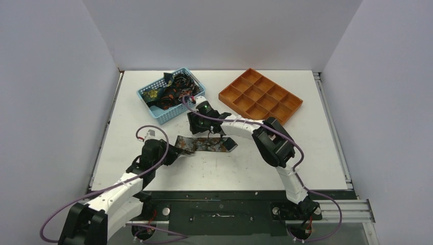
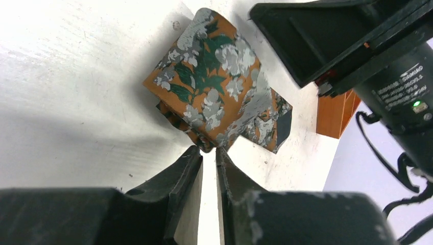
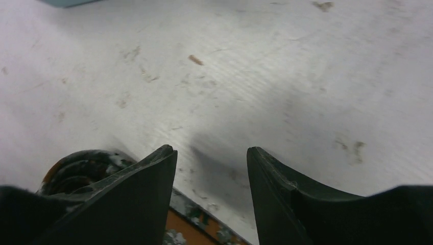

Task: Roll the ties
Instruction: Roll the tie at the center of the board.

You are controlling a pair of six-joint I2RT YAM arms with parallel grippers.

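Tie (image 1: 204, 144) on table (image 1: 306, 153); basket (image 1: 168, 116) behind

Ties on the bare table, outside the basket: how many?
1: the orange floral tie at the centre of the table. In the blue basket, back left, other ties lie tangled; their number is hidden.

The white table (image 1: 230, 168) bears an orange floral tie (image 2: 214, 87) lying between the two pairs of fingers, one end at the tips of the left gripper (image 2: 209, 150), a coiled part just beside the right gripper (image 3: 212, 150). A blue mesh basket (image 1: 150, 108) stands just beyond the right fingers, to their left. An orange tray (image 1: 231, 98) sits farther off to their right.
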